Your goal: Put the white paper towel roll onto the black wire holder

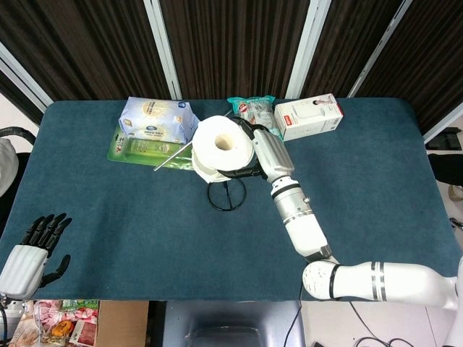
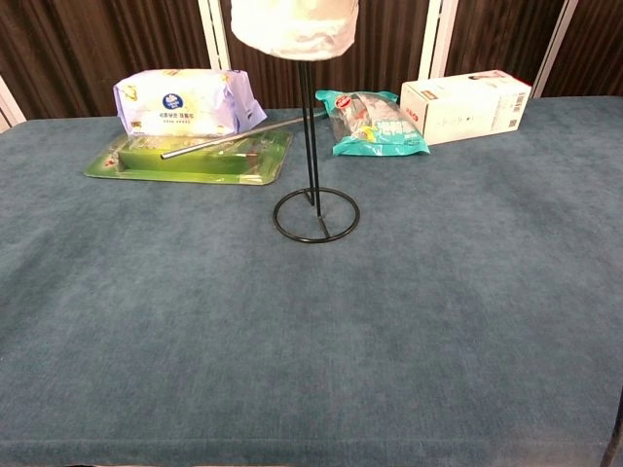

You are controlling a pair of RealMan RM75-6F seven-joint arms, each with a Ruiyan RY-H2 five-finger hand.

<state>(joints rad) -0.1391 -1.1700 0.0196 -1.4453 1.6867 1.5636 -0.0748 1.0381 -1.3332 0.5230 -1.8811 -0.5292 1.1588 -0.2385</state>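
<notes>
My right hand (image 1: pixel 255 147) grips the white paper towel roll (image 1: pixel 223 147) from its right side, hollow core facing up. In the chest view the roll's lower end (image 2: pixel 294 27) sits over the top of the black wire holder's upright rod (image 2: pixel 310 126), and the rod's tip is hidden by the roll. The holder's ring base (image 2: pixel 315 215) rests on the blue table; in the head view part of the base (image 1: pixel 227 194) shows below the roll. Low at the table's near left corner, my left hand (image 1: pixel 32 249) hangs with its fingers apart, holding nothing.
Behind the holder lie a tissue pack (image 1: pixel 158 119) on a green tray (image 1: pixel 127 150), a metal rod (image 2: pixel 243 135), a teal snack bag (image 2: pixel 375 124) and a white box (image 2: pixel 465 105). The blue table (image 2: pixel 311 341) spreads wide in front of the holder.
</notes>
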